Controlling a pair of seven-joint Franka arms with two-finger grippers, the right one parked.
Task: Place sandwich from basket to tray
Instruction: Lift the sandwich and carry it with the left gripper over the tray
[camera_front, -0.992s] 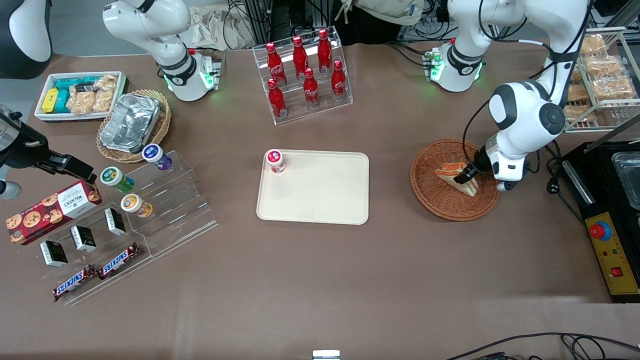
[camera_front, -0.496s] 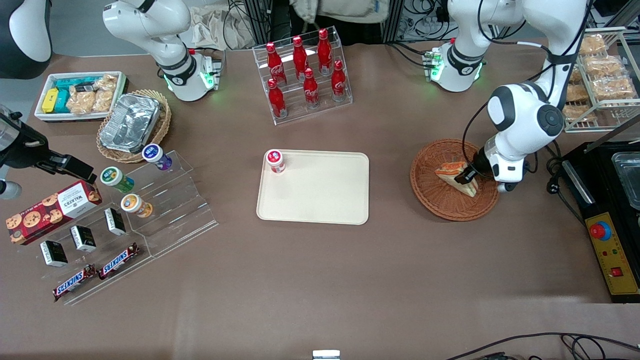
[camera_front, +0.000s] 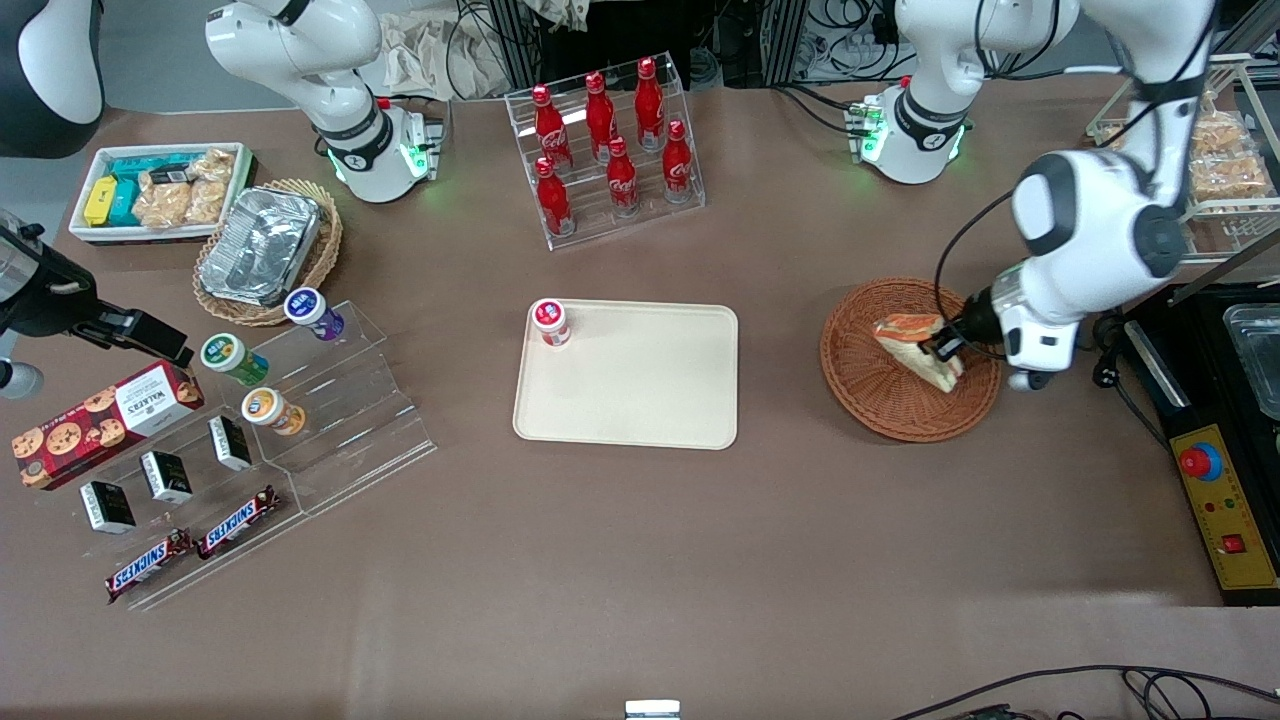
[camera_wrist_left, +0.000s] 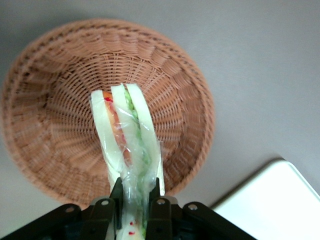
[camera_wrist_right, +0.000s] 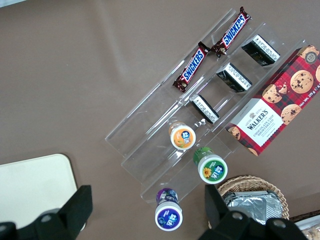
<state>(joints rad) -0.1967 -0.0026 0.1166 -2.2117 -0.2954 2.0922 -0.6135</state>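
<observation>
Sandwich (camera_wrist_left: 127, 142) is pinched at one end in the gripper (camera_wrist_left: 133, 192) — fingers pressed on the clear wrap, wedge sticking out over the basket (camera_wrist_left: 47, 125). Change vs a second ago: the arm has risen and swung out toward its own end of the tabletop, and the sandwich (camera_front: 918, 350) has tipped up and shifted within the basket (camera_front: 860, 380); wrist view shows wicker well below it, so I'd judge it lifted clear, not dragging. Meaning for the task: grasp looks secured and the lift has begun; transport to the tray (camera_front: 640, 400) is still to come. Grip is on the wrap end only, so the wedge could sag or swing during the carry. Room, taking the tray as landmark and going from the front camera outward: nearer than the tray there is only bare brown tabletop (camera_front: 640, 580); level with it, toward the parked arm's end, a clear stepped rack (camera_front: 330, 420) with Snickers bars (camera_front: 238, 521), small dark packs, three yogurt cups and a Walkers cookie box (camera_front: 105, 420); on the tray itself, one red-and-white cup (camera_front: 550, 322) at a corner, the rest free — plenty of landing area on the side nearest the basket. Farther from the camera than the tray: a rack of cola bottles (camera_front: 610, 150), a tan wicker basket with a foil container (camera_front: 262, 245), a white bin of snacks (camera_front: 160, 190); toward the working arm's end, a wire shelf of bagged pastries (camera_front: 1215, 165).
</observation>
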